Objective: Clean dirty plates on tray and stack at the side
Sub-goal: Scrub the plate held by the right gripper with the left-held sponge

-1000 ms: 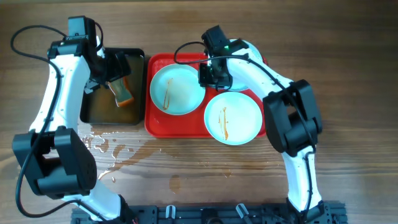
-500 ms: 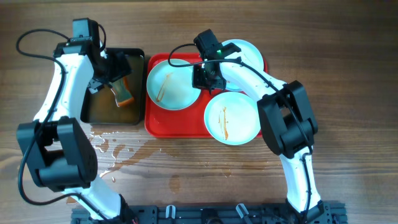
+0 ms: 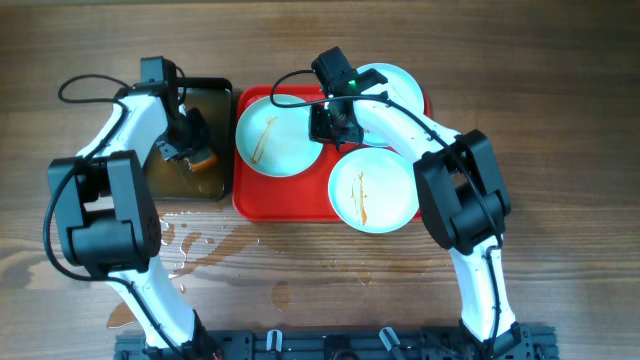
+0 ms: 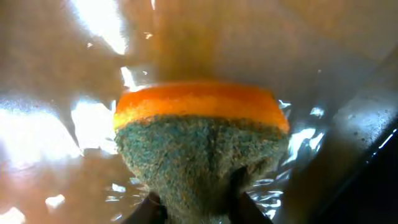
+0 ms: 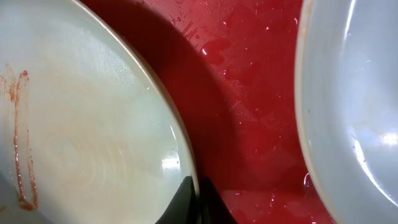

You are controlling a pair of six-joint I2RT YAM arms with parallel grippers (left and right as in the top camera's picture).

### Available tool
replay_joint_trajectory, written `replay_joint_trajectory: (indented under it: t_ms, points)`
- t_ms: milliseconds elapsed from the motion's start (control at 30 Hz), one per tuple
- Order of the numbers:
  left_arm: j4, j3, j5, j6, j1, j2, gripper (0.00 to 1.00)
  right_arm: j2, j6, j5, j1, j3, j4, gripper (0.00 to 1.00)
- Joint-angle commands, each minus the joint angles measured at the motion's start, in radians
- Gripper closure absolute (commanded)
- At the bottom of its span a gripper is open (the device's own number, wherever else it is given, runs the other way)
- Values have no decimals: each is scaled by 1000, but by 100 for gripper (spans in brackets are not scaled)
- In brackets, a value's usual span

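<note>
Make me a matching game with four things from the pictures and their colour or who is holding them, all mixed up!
Things:
1. sponge
2. tray
3. pan
4. plate nearest the pan

Clues:
a. bright red
b. pinched at its rim by the right gripper
c. orange and green, held in the left gripper
d. black, with brownish liquid inside

Pairs: 1-c, 2-a, 3-d, 4-b

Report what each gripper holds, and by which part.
Left gripper: the sponge, pinched at its green scouring end. Right gripper: the smeared plate, pinched at its rim.
</note>
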Motion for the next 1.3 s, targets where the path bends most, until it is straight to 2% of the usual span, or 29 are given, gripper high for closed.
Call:
replay_joint_trajectory:
  t_ms: [0,167,300,367,533,767,900,1067,1167,1267]
  points:
    - [6,-15,-24,1,3,18,96,18,8,5,8,-4,9,95]
    - [-52,20,-11,29,3,-46,96,18,8,1,8,-4,15,96]
    - [-65,30,179,167,2,-181,96,18,7,-6,8,-4,20,96]
    - [-57,30,259,182,-4,-213,96,18,-21,-40,8,-4,24,96]
    - [-2,16,261,183,-64,-188,96,18,-64,-102,-6,-4,30,96]
    - [182,-14,250,183,-143,-76,96,18,-71,-108,-8,-4,29,97]
    - [304,-14,251,227,-183,27,96,18,-71,-108,-9,-4,31,96]
    - [432,-14,250,231,-225,39,96,18,-70,-108,-10,-4,37,96]
    - [418,-14,250,231,-246,39,96,18,-71,-107,-10,-4,40,96]
    - [266,-14,230,230,-260,39,96,18,-71,-107,-10,-4,42,96]
